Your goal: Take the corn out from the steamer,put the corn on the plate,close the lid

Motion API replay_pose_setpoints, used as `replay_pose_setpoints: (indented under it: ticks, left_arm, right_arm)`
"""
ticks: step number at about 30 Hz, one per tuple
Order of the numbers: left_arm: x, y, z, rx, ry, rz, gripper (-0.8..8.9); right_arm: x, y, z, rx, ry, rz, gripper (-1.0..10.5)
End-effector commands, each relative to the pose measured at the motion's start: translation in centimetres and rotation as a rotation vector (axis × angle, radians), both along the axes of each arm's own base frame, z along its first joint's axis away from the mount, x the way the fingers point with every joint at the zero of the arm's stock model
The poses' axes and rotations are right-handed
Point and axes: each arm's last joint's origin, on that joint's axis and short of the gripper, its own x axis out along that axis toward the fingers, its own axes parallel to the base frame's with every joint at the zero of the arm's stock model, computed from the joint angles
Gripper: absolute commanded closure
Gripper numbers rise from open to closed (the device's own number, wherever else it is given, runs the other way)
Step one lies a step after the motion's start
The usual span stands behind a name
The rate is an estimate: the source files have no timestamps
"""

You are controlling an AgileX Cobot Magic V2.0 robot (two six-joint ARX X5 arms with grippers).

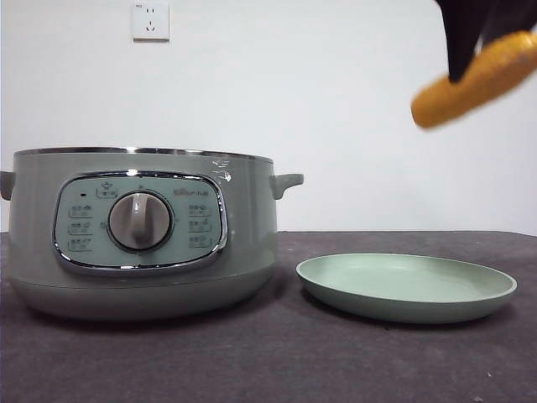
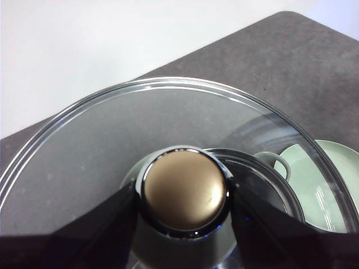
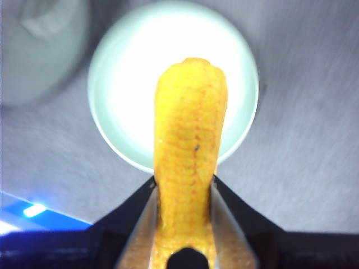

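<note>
Overhead, right gripper [image 3: 184,224] clamps corn [image 3: 188,162] above plate [image 1: 406,290]; left gripper [image 2: 184,208] grips lid [image 2: 168,129] knob.

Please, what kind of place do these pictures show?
Probably a staged test table indoors, not a real kitchen: a steamer and a plate stand on a dark table before a bare white wall with a socket.

front: low, level, near | wrists: looking down | shared: plate [image 1: 406,288]
</note>
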Motion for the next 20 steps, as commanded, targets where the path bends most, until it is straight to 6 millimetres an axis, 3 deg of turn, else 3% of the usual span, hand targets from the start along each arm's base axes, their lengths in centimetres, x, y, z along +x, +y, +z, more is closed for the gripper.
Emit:
replay_pose_setpoints:
  ticks: [1, 13, 20]
  left_arm:
    - [-0.3, 0.1, 1.0, -0.035, -0.061, 0.001, 8.22]
    - [0.0, 0.0, 1.0, -0.038, -0.069, 0.002, 8.22]
    - [0.1, -0.1, 1.1, -0.04, -0.073, 0.002, 8.22]
  right_arm:
    - [0.1, 0.1, -2.3, 0.003, 0.007, -0.01, 9.6]
    - [0.9, 1.7, -12.4, 0.088, -0.164, 0.008, 9.6]
    - [1.1, 2.2, -14.7, 0.126, -0.234, 0.0, 9.6]
